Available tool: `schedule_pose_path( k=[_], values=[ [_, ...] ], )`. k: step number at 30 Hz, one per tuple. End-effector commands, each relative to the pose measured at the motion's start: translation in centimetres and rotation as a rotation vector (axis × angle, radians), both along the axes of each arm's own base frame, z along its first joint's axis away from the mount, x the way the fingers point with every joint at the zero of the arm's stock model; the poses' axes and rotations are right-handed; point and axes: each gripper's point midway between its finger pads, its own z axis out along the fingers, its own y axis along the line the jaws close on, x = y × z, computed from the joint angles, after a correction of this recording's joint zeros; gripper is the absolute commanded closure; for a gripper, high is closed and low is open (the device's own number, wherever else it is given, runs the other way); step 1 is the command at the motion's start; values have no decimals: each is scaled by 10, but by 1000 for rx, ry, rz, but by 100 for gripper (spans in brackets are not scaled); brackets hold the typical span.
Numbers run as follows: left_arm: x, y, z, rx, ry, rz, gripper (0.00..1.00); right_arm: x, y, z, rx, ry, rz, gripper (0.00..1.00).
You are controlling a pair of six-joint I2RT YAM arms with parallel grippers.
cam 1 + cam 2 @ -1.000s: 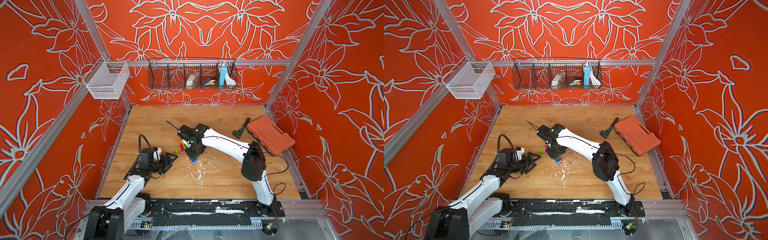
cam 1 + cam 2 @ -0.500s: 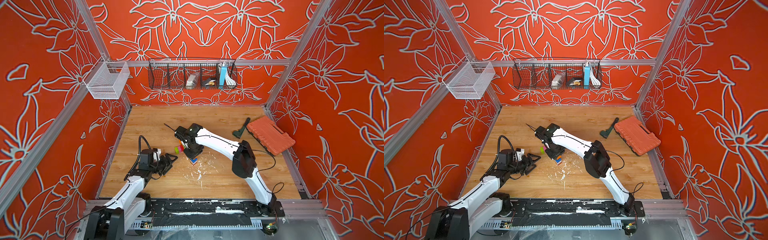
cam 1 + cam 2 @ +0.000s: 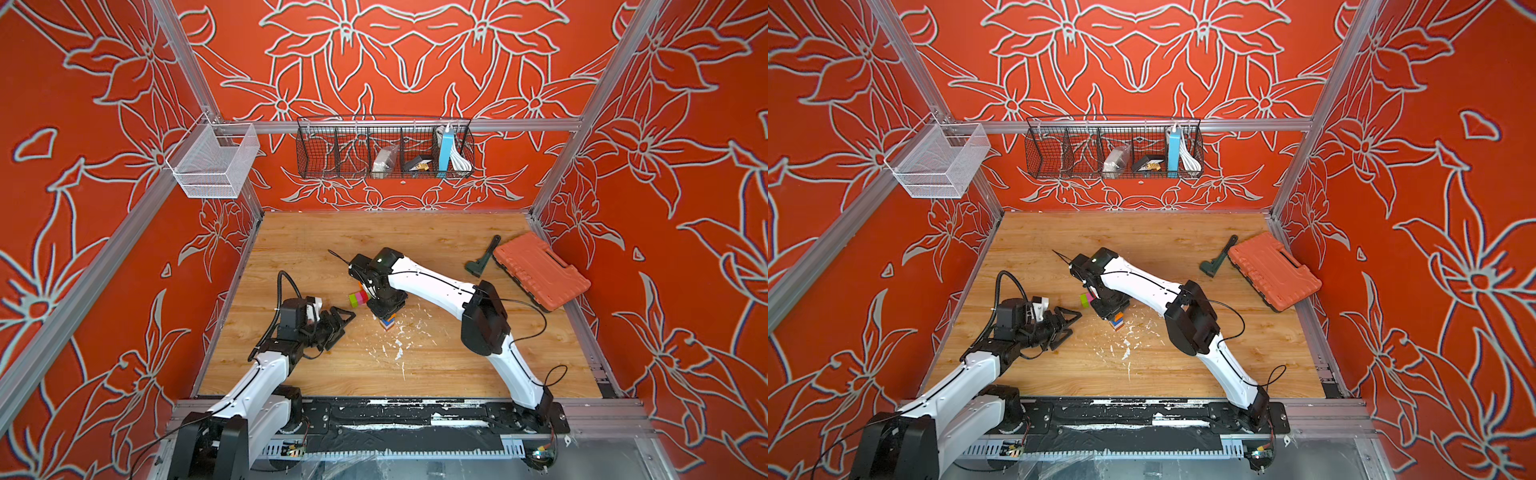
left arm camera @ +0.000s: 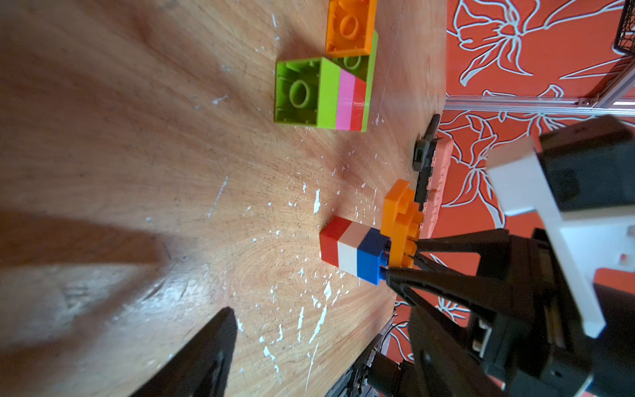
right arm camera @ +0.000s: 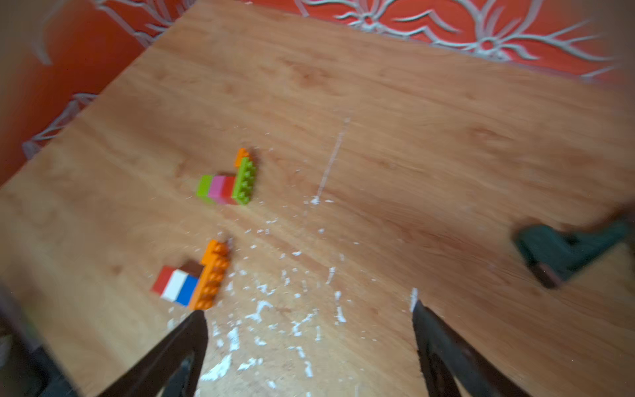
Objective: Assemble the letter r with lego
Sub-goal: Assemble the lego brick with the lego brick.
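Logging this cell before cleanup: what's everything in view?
upright lego stack: one, red, white, blue under a long orange brick, table centre
sideways lego cluster: one, lime, pink, red, orange, behind the stack
ribbed plastic case: one, orange-red, far right
hand tool: one, dark green, beside the case
flecks: many, white, around the stack
wire basket: one, black, back wall
mesh basket: one, white, left rail
wooden table: one, light brown
left gripper: one, black, open near the bricks
right gripper: one, black, shut on the long orange brick
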Motion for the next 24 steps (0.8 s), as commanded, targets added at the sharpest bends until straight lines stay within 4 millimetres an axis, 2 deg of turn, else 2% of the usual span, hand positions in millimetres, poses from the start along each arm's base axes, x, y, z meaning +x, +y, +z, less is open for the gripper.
schedule_pose_path(
  k=[1, 11, 24],
  values=[
    [-1, -1, 2, -11, -6, -9, 21, -2, 0, -6, -17, 25, -11, 100],
    [-2, -1, 1, -11, -2, -12, 21, -8, 3, -14, -14, 67, -39, 100],
    [-3, -1, 2, -7, -1, -13, 21, -11, -6, -28, -64, 82, -69, 100]
  ],
)
